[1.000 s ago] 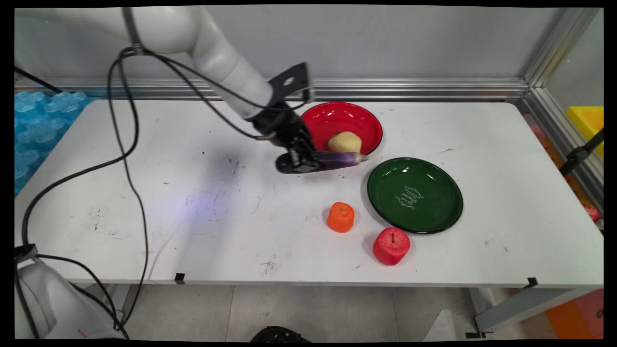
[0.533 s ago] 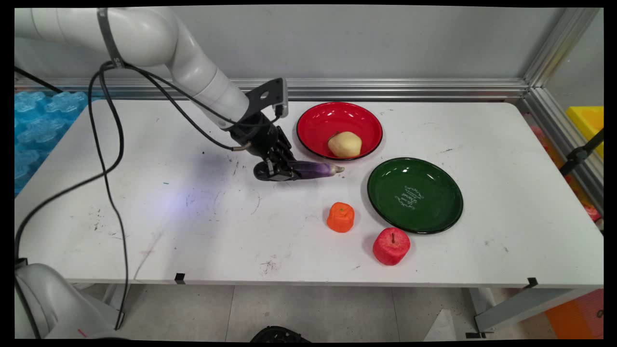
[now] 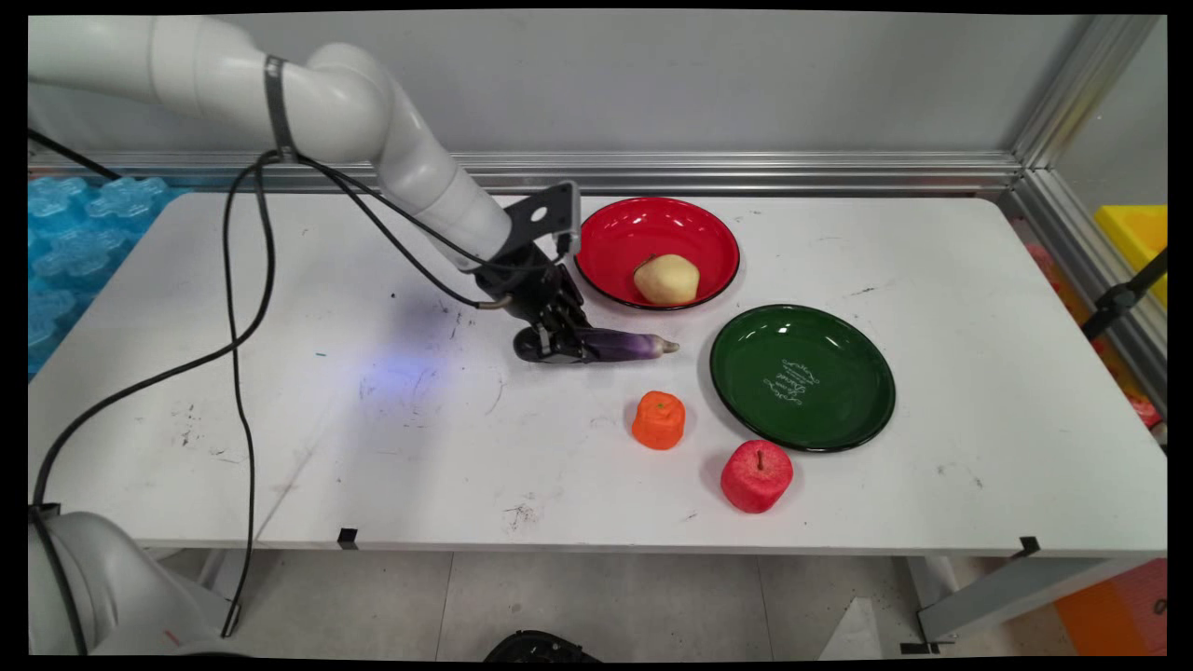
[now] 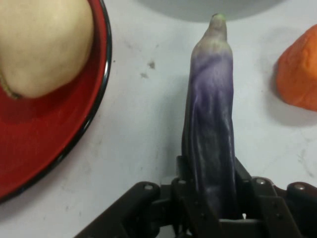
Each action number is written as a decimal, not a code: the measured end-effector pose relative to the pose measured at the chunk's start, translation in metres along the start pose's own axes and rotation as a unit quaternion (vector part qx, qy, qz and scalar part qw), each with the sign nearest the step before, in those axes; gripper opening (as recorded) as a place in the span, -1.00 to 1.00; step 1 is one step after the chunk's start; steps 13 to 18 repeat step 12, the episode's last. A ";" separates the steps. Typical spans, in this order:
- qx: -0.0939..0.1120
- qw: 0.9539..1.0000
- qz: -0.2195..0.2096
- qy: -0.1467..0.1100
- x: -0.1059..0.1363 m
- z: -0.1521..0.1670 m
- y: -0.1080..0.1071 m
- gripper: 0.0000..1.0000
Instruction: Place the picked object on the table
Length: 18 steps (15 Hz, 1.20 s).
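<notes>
On the white bench (image 3: 280, 447), a red apple (image 3: 756, 476) sits at the near edge of an empty green plate (image 3: 802, 376), far right.

White table (image 3: 280, 447), scuffed with dark marks. On it: red bowl (image 3: 615, 228) at the back, green plate (image 3: 839, 410) to its right and nearer, orange fruit (image 3: 658, 419) just left of the plate, red apple (image 3: 756, 476) by the plate's near rim. Eggplant (image 3: 626, 346) sits low at the tabletop between bowl and orange fruit.
</notes>
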 end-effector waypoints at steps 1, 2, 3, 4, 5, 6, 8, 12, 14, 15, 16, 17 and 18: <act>-0.002 1.000 0.003 0.001 0.001 0.005 -0.001 -1.00; -0.003 1.000 0.005 0.001 0.001 0.008 -0.002 -1.00; -0.006 1.000 0.009 0.002 0.002 0.012 -0.003 -1.00; -0.009 1.000 0.012 0.003 0.002 0.016 -0.004 -1.00; -0.011 1.000 0.015 0.005 0.002 0.018 -0.004 1.00; -0.013 1.000 0.018 0.006 0.002 0.019 -0.005 1.00; -0.015 1.000 0.023 0.008 0.002 0.020 -0.005 1.00; -0.017 0.999 0.030 0.011 -0.001 0.013 -0.005 1.00; -0.017 0.999 0.030 0.011 -0.001 0.013 -0.005 1.00; -0.017 0.999 0.030 0.011 -0.001 0.013 -0.005 1.00; -0.017 0.999 0.030 0.011 -0.001 0.013 -0.005 1.00; -0.017 0.999 0.030 0.011 -0.001 0.013 -0.005 1.00; -0.017 0.999 0.030 0.011 -0.001 0.013 -0.005 1.00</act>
